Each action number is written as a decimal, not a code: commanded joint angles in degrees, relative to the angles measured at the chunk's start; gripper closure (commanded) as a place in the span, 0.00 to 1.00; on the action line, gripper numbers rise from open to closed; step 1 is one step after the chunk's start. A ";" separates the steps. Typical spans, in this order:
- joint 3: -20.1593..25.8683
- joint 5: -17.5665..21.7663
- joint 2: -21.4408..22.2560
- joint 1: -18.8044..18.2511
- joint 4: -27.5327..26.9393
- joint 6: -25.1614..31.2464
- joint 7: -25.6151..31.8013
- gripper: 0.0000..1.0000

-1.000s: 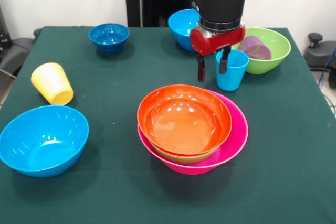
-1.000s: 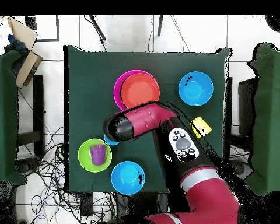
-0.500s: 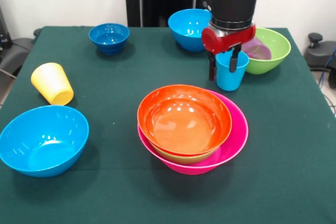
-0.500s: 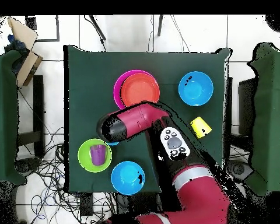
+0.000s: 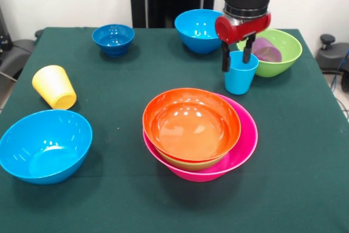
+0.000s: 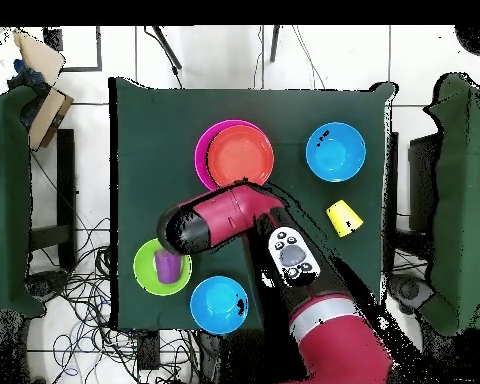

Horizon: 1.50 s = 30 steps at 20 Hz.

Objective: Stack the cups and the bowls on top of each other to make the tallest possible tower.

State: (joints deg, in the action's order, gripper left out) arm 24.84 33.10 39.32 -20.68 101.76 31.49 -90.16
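Gripper (image 5: 235, 60): your fingers are spread, straddling the near rim of the light blue tapered plastic cup (image 5: 240, 73); nothing clamped.
Cup: upright on the green table (image 5: 305, 151), at 1 o'clock from the wide glossy orange bowl (image 5: 191, 124).
Stack: orange bowl nested in the large pink bowl (image 5: 240, 151).
Neighbour: lime-green bowl (image 5: 278, 53) touching the cup, holding the purple cup (image 5: 265, 50).

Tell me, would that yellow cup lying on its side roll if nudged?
Probably. The yellow cup lies tipped over on the green tablecloth, so its smooth tapered side would likely curve round in an arc. It looks like light, stiff plastic, easily shoved.
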 commanded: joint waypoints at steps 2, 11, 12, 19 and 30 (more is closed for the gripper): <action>1.72 0.19 0.25 -1.17 3.89 1.73 0.86 0.00; 0.40 1.84 -2.87 0.27 0.37 0.58 -0.46 0.00; 0.16 2.02 -3.25 0.61 0.09 0.27 -0.88 0.00; -1.33 3.45 -5.12 2.27 -0.36 -2.33 -2.92 0.00; -1.94 5.82 -5.50 0.12 1.72 -5.30 -1.03 0.00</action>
State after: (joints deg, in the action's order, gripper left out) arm 24.57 33.28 37.03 -20.09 103.02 30.64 -90.16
